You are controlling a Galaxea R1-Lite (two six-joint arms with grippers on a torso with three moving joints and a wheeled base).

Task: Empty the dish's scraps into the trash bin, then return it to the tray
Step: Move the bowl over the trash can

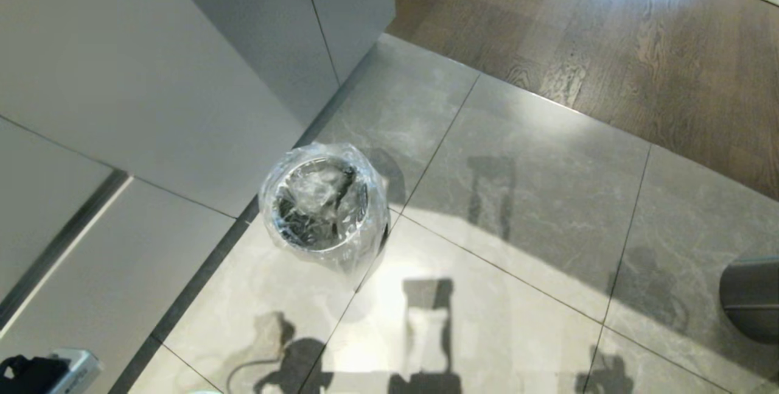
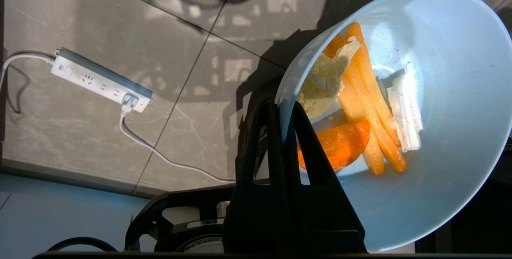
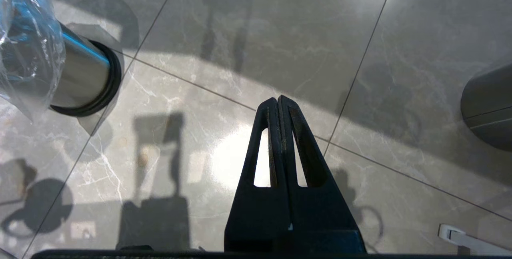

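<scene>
Grey marbled floor tiles (image 1: 517,211) fill the view, meeting wooden flooring (image 1: 608,35) at the far side and pale cabinet fronts (image 1: 152,77) on the left. We see the trash bin (image 1: 324,206) standing on the tiles close to the cabinets, its crinkled clear liner lapping the rim.

In the left wrist view we find the left gripper (image 2: 285,109) pinched tight on the rim of the dish (image 2: 440,195), one finger inside the wall, the other outside. The dish is tilted above the floor, and the scraps (image 2: 360,111), orange carrot pieces with pale vegetable bits, lie inside it just beyond the fingertips. Part of the dish is cut off by the picture's edge. A white power strip (image 2: 102,81) lies on the tiles beyond.

The right gripper (image 3: 279,101) hangs over bare tiles with its fingers pressed together, holding nothing; the bin stands well off to its side.

At the head view's lower left corner, a dark and pale object (image 1: 48,372) is perhaps part of the left arm; we cannot tell.
</scene>
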